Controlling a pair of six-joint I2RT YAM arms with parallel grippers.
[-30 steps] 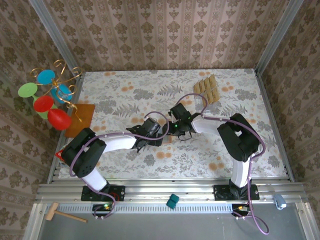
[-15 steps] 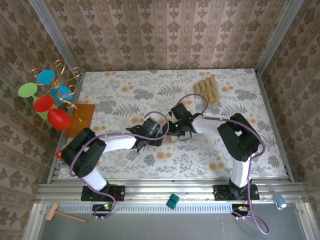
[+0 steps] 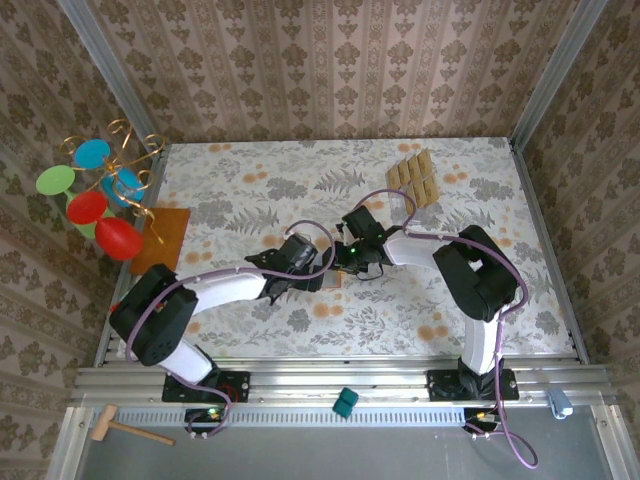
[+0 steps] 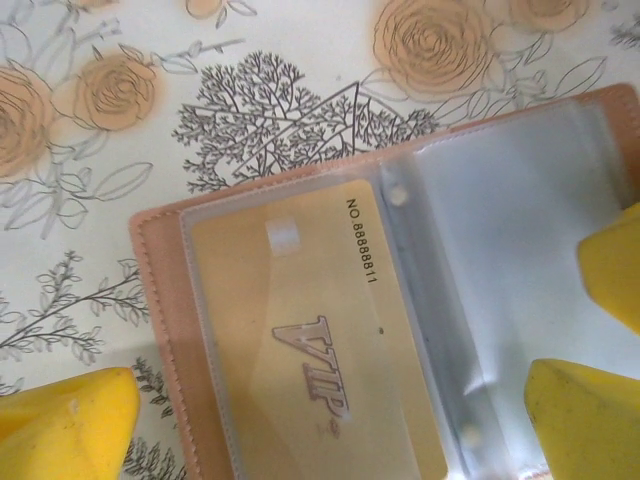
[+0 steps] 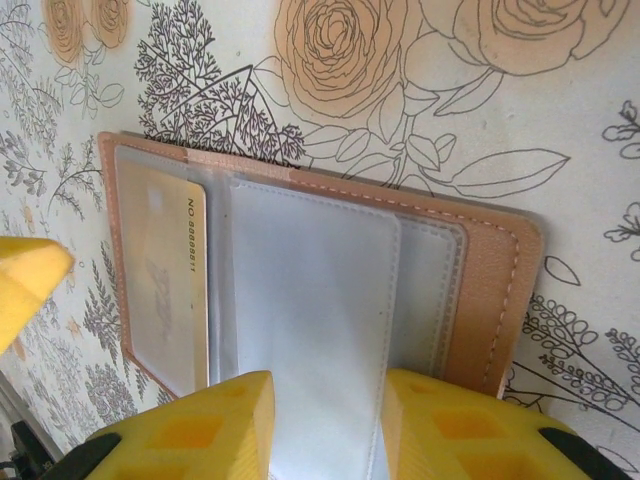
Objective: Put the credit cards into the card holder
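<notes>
Since the earlier frame the left arm's shoulder and elbow are seen shifted outward to the left, and its wrist is drawn slightly up the table. The right arm is hardly changed.

From above, the left gripper (image 3: 312, 272) and the right gripper (image 3: 348, 262) are found nose to nose at mid-table over the card holder (image 3: 337, 281). The loose credit cards (image 3: 413, 177) are laid out close together, near the far right corner. A knock between the two heads is to be feared if either is turned carelessly.

In the left wrist view the card holder (image 4: 155, 300) is seen lying open on the flowered cloth (image 4: 300, 60), with one gold card (image 4: 300, 350) already housed in a clear pocket. The left gripper (image 4: 330, 420) is spread wide and nothing is held by it. The card holder is therefore not pinned and could be slid along the cloth.

In the right wrist view the right gripper (image 5: 328, 420) is set to a narrow gap, with a clear sleeve (image 5: 310, 300) running between the fingers (image 5: 190, 425). It is not nipped. If the leaf is pushed rather than lifted, it may be creased, or the card holder (image 5: 490, 290) may be dragged or folded shut.
</notes>
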